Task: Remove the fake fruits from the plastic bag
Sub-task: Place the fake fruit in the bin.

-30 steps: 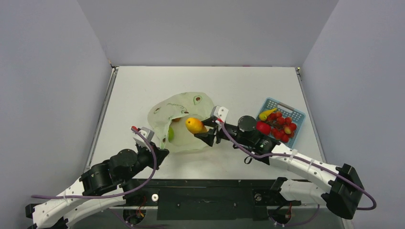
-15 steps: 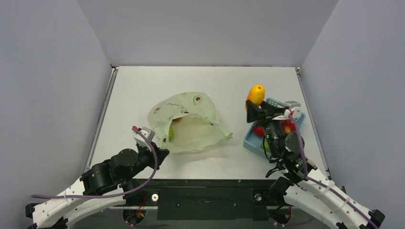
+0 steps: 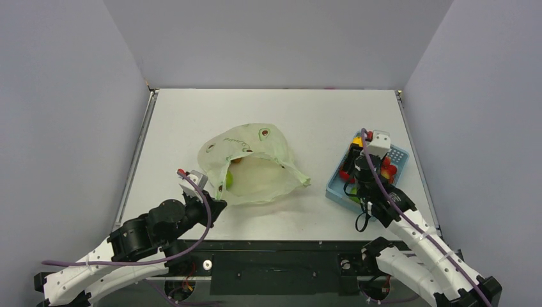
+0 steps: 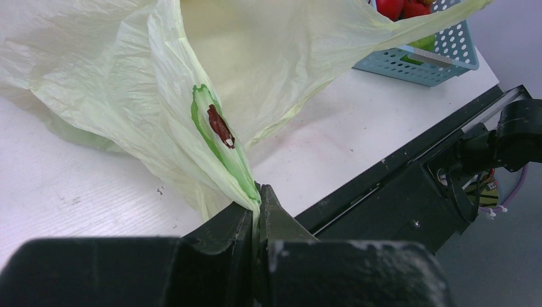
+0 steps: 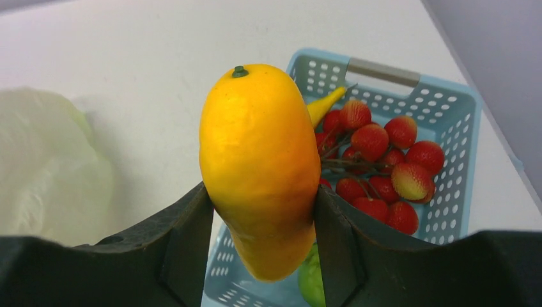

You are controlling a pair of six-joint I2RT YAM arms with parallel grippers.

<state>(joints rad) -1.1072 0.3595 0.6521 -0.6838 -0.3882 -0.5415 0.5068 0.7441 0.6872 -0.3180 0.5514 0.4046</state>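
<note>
Your right tool (image 5: 261,198) stands half open around an orange mango (image 5: 259,147), gripping it by its sides over the far left part of the blue basket (image 5: 447,115), which already has red fruits (image 5: 377,137) in it. Your left tool (image 4: 258,203) is pinched shut on the near edge of the bag (image 4: 192,77) and holds its mouth up off the table (image 3: 307,115). You look to be at the drop-off step: lower a little and spread the jaws so the mango falls into the basket, then reach into the bag, where a green fruit (image 3: 228,180) shows inside.
</note>
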